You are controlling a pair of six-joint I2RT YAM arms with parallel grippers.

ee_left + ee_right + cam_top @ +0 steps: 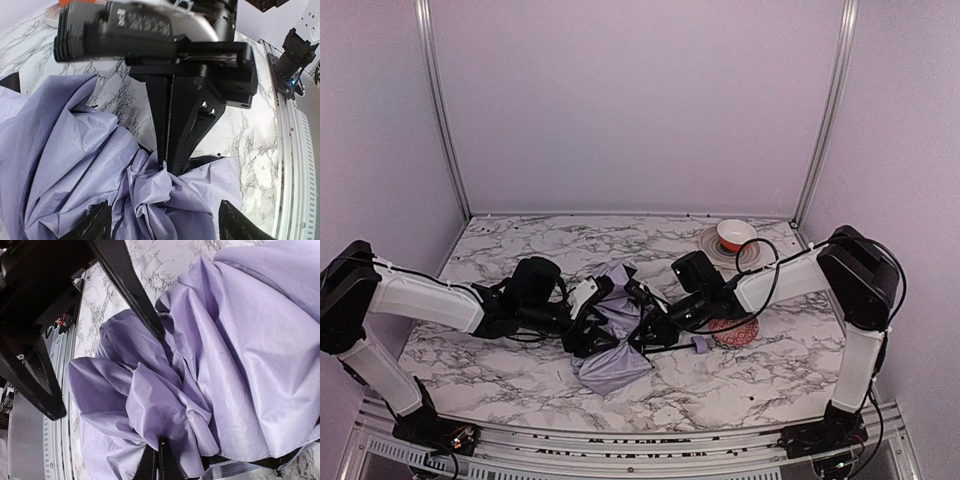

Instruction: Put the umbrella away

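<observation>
Right claw point(158, 454), angled down, pinches the umbrella point(240, 340); left claw point(165, 221) gapes opposite.

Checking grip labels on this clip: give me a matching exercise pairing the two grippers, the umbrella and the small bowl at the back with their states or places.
Things:
1. left gripper
2. right gripper
3. umbrella
4. small bowl

States or places:
A. on a plate, far right corner
B. jaws apart
C. crumpled lavender heap
D. pinched shut on the canopy fabric

Pairs: 1-B, 2-D, 3-C, 4-A
</observation>
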